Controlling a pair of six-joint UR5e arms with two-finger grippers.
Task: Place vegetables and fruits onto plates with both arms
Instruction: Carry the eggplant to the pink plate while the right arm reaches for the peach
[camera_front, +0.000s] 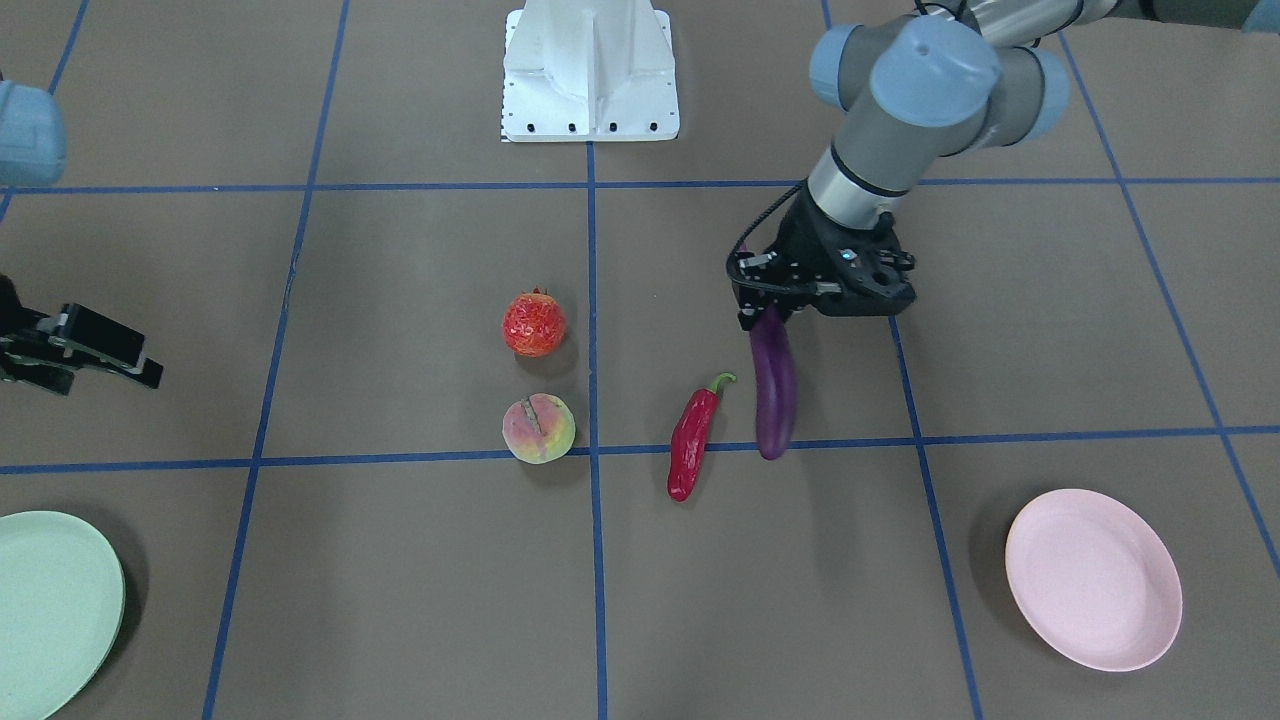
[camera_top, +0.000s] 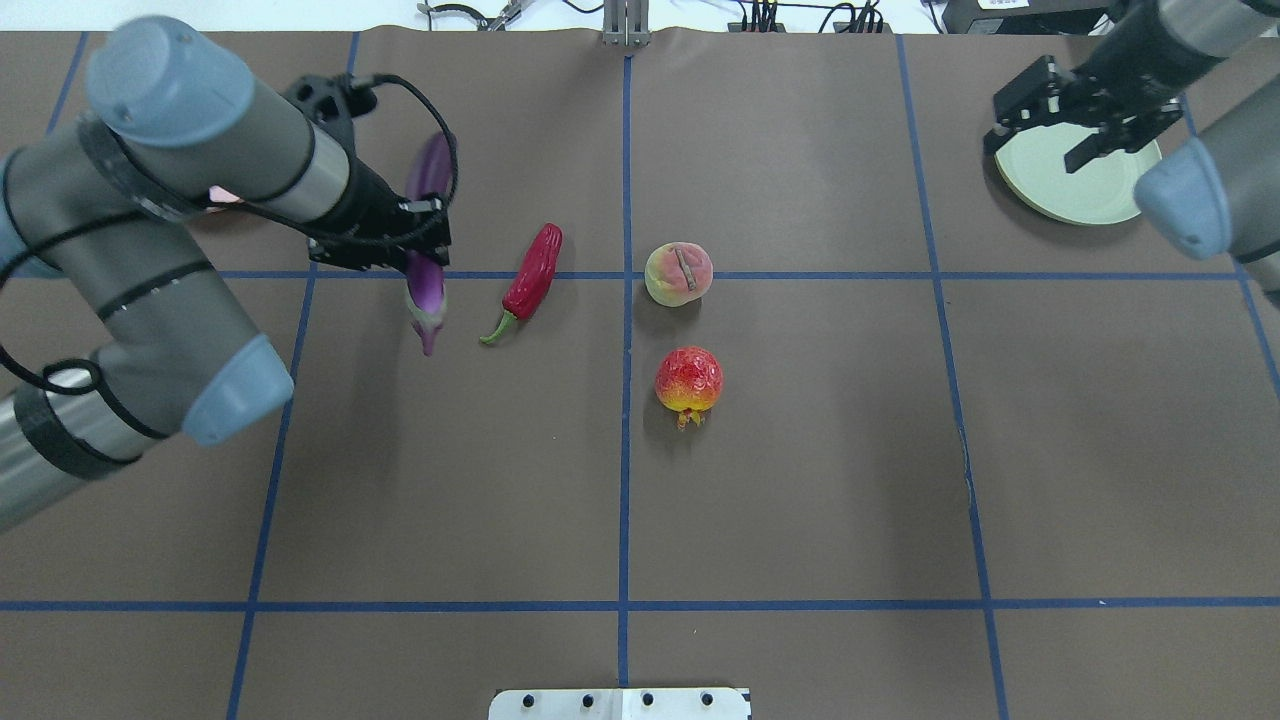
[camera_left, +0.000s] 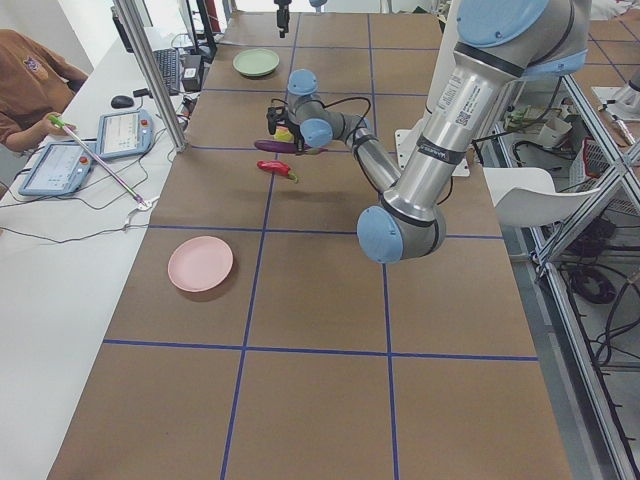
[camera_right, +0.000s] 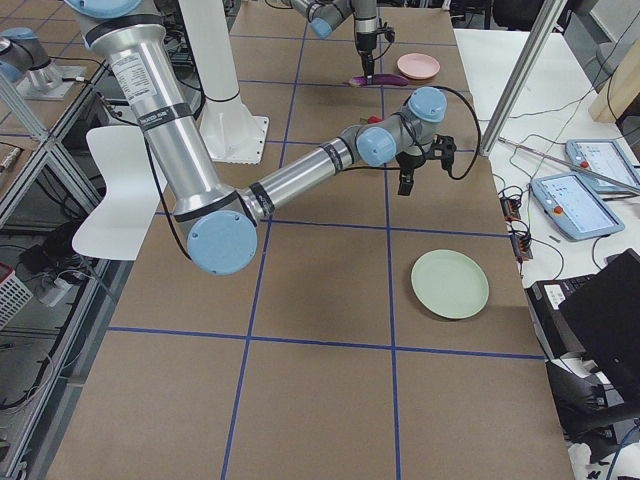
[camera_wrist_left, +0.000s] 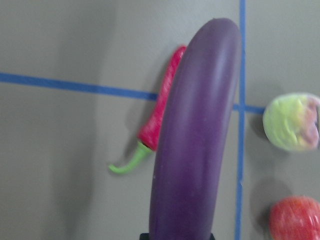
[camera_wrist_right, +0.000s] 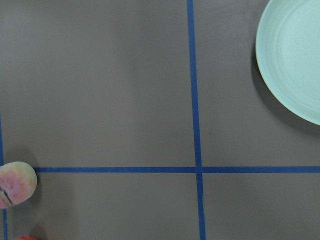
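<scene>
Judged step: transfer of item 1 of 4. In the front view, pink plate (camera_front: 1093, 580) lower right and mint plate (camera_front: 50, 610) lower left are bare. Left pincer (camera_front: 765, 315) clamps the eggplant (camera_front: 775, 395) at its cap end, right of centre, apparently lifted off the desk (camera_front: 400, 600). Right pincer (camera_top: 1045, 135) hangs wide, empty. Next: carry to pink plate, lower, release.

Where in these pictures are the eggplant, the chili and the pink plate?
eggplant (camera_front: 774, 400): front-facing view, middle of its purple body.
chili (camera_front: 692, 440): front-facing view, middle of its red body.
pink plate (camera_front: 1093, 578): front-facing view, bare centre.
</scene>
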